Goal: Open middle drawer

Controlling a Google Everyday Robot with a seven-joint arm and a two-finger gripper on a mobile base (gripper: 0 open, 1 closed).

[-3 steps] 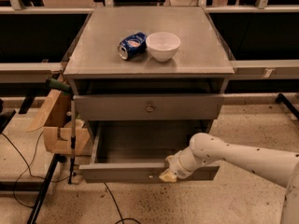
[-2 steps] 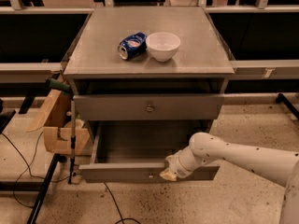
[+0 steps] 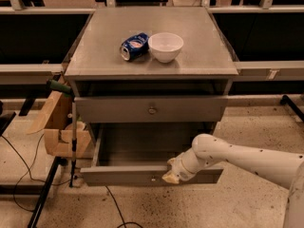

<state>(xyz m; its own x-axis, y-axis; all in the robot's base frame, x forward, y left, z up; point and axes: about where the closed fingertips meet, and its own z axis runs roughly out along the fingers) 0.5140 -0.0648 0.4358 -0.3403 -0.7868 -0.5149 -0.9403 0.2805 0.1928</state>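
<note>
The grey cabinet (image 3: 152, 42) has a taller-fronted drawer (image 3: 114, 109) that is partly open, with a round knob (image 3: 152, 110). Below it the middle drawer (image 3: 123, 175), with a shallow grey front, stands pulled out towards me, and its inside (image 3: 142, 144) looks empty. Its small knob (image 3: 153, 178) shows on the front. My gripper (image 3: 172, 173) is at the top edge of this drawer's front, just right of the knob. The white arm (image 3: 237, 156) reaches in from the right. The lowest drawer is hidden under the middle one.
A crushed blue can (image 3: 134, 45) and a white bowl (image 3: 166, 46) sit on the cabinet top. A cardboard box (image 3: 59, 125) and a metal stand (image 3: 73, 141) are left of the cabinet. Cables (image 3: 19, 175) lie on the floor at the left.
</note>
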